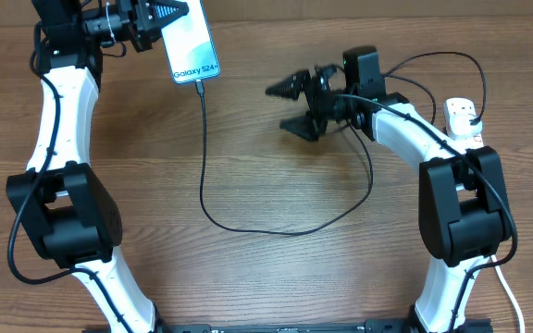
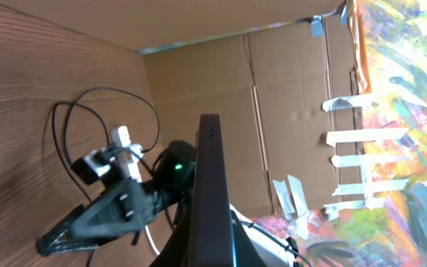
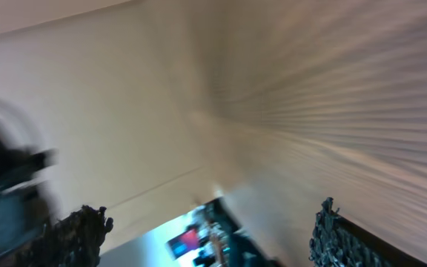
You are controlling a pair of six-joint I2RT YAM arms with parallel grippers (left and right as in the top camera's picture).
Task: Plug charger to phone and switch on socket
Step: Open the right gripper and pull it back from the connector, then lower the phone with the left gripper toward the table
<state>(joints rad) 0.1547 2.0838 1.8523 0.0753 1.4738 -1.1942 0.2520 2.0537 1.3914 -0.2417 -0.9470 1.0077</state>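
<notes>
The phone (image 1: 191, 42) has a bright screen reading "Galaxy S24+" and is at the table's far side, left of centre. My left gripper (image 1: 160, 18) is shut on its top end. In the left wrist view the phone (image 2: 210, 170) shows edge-on as a dark bar between the jaws (image 2: 210, 256). The charger cable (image 1: 202, 166) has its tip at the phone's bottom edge (image 1: 199, 86). It loops across the table toward the white socket (image 1: 461, 116) at the far right, which also shows in the left wrist view (image 2: 124, 142). My right gripper (image 1: 280, 107) is open and empty, right of the phone. The right wrist view (image 3: 206, 237) is blurred.
The right arm (image 1: 405, 134) covers part of the socket and cable. A cardboard wall (image 2: 273, 96) with tape and a colourful cloth (image 2: 406, 111) stand behind the table. The cable's loop (image 1: 276, 231) lies mid-table.
</notes>
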